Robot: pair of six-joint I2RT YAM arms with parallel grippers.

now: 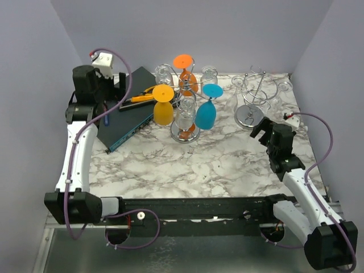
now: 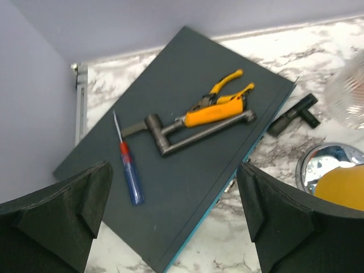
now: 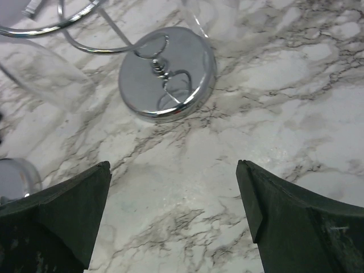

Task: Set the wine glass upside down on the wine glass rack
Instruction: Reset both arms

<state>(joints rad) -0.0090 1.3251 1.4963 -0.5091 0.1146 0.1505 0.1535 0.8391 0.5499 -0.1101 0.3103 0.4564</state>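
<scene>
Left pincer (image 2: 173, 170) released, moving fast over tool board (image 2: 193, 165), worktop's far left corner. Right pincer (image 3: 173, 170) released, empty, aimed at wine glass rack (image 3: 142, 74), presumably for approach.

Illumination: bright, even and diffuse from overhead in all three views. The white marble-patterned tabletop (image 1: 216, 165) carries only soft, short shadows under standing items.

Overhead view: sharp throughout. The clear stemmed glasses (image 1: 236, 96) at rear right have low contrast against the marble, and their outlines are hard to trace.

Left wrist view: the dark slate rectangular board (image 2: 193, 176) is matte and in focus. The pale clear glass bowl (image 2: 350, 94) at the right edge is blurred and washed out.

Right wrist view: the round mirror-chrome rack base (image 3: 168, 74) shows bright reflections. The marble veins are crisp.
</scene>
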